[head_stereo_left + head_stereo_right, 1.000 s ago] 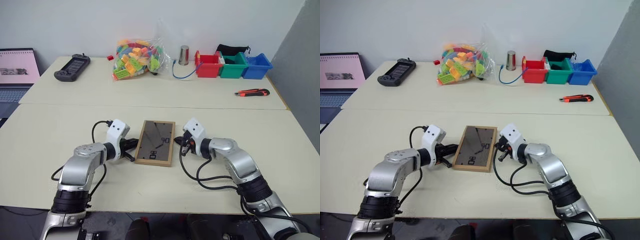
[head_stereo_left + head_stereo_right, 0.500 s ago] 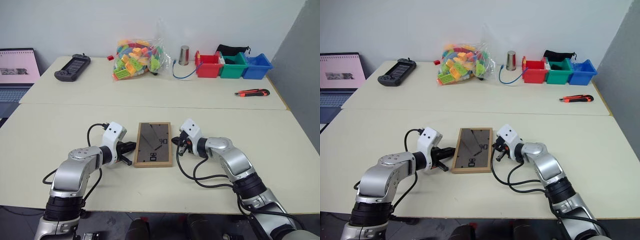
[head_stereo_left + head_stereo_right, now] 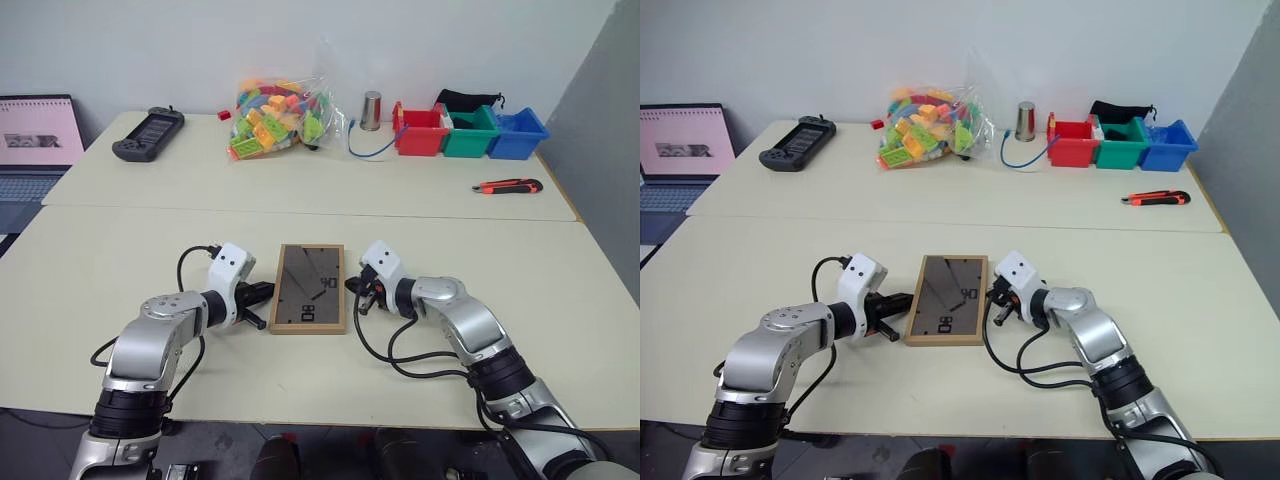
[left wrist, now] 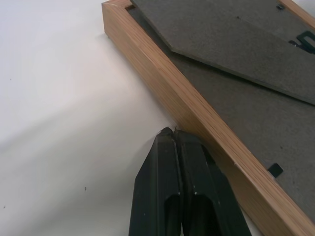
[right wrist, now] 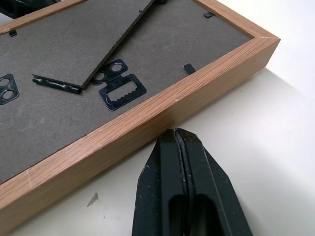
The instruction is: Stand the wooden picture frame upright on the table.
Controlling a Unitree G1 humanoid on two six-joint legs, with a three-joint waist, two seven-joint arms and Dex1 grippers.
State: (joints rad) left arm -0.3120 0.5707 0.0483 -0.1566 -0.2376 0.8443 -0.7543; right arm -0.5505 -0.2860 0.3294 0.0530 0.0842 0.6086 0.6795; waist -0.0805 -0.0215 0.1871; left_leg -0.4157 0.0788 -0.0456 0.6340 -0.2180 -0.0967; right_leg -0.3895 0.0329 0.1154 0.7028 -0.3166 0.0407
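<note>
From my remote station: at far left, a laptop (image 3: pixel 35 140) with a pink screen, and a black handheld controller (image 3: pixel 147 134) on the far half of the worktop (image 3: pixel 90 260). On the near half, my left hand (image 3: pixel 262 306), fingers (image 4: pixel 177 187) pressed together, tips against the left long edge of the wooden picture frame (image 3: pixel 309 288). The frame lies flat, back panel up, its stand (image 5: pixel 103 39) folded against the grey backing, between both hands just this side of the worktop's seam. My right hand (image 3: pixel 356 296), fingers (image 5: pixel 182 187) also pressed together, meets the frame's right edge. Behind: a bag of coloured building blocks (image 3: pixel 277 118), a metal cup (image 3: pixel 370 110), red, green and blue bins (image 3: pixel 468 132), and an orange utility knife (image 3: pixel 504 185).
</note>
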